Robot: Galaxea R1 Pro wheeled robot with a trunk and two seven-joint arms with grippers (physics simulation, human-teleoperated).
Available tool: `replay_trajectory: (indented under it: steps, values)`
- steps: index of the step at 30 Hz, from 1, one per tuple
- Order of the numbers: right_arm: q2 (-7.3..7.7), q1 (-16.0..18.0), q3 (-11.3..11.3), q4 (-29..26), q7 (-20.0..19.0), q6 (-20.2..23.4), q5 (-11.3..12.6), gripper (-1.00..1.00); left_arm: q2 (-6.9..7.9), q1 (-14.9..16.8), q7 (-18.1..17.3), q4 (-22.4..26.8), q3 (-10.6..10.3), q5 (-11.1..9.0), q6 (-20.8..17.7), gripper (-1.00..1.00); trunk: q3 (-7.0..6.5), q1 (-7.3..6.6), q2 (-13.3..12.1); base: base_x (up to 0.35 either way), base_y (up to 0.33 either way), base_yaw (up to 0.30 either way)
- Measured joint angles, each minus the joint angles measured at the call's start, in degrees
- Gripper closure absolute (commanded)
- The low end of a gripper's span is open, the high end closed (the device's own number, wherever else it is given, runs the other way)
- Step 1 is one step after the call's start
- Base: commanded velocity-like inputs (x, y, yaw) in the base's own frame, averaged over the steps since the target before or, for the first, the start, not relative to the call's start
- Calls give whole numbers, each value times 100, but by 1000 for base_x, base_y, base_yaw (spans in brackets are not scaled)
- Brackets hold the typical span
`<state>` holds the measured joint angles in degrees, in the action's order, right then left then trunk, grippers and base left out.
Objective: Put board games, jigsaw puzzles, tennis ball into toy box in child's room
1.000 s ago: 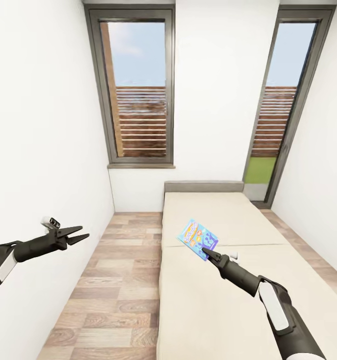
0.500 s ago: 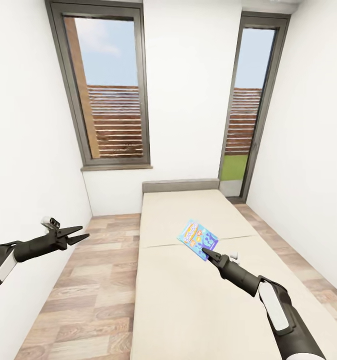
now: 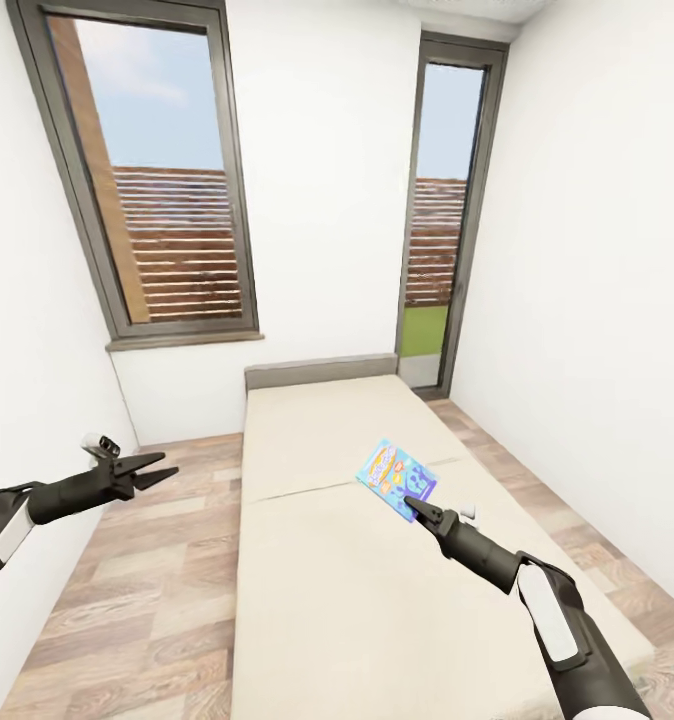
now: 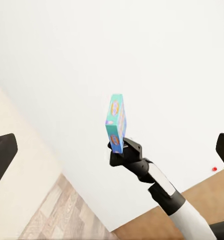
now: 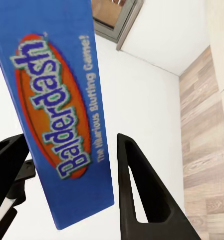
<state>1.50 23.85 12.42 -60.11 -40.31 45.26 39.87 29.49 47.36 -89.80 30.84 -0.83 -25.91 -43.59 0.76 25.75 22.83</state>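
Note:
My right gripper (image 3: 413, 505) is shut on a blue board game (image 3: 397, 477) with yellow cartoon print, held in the air above the cream bed (image 3: 357, 560). In the right wrist view the same board game (image 5: 62, 115) reads "Balderdash" and sits between the two black fingers (image 5: 136, 190). The left wrist view catches the board game (image 4: 116, 123) edge-on, clamped at its lower end by my right gripper (image 4: 119, 148). My left gripper (image 3: 155, 471) hangs open over the wood floor, left of the bed, with nothing in it.
Tall dark-framed windows (image 3: 157, 190) stand in the far wall, with a glass door (image 3: 437, 220) to their right. White walls close in on both sides. A strip of wood-plank floor (image 3: 147, 590) runs left of the bed; the grey headboard (image 3: 317, 372) is at the far end.
The whole view has swung to the right, so bed and windows sit further left in the picture. Both arms keep their pose, the right one still holding the blue board game.

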Motion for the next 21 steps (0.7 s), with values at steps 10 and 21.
replay_trajectory:
  steps: [10,21]
  values:
    - [1,0,53,14,-9,2,5,100,10,0,-1,-26,4,-18,316,-100,0,0,0,0,0,-280]
    - [-8,2,233,-10,-26,12,30,100,3,-3,-1,-24,-3,-12,282,-100,0,0,0,0,0,-66]
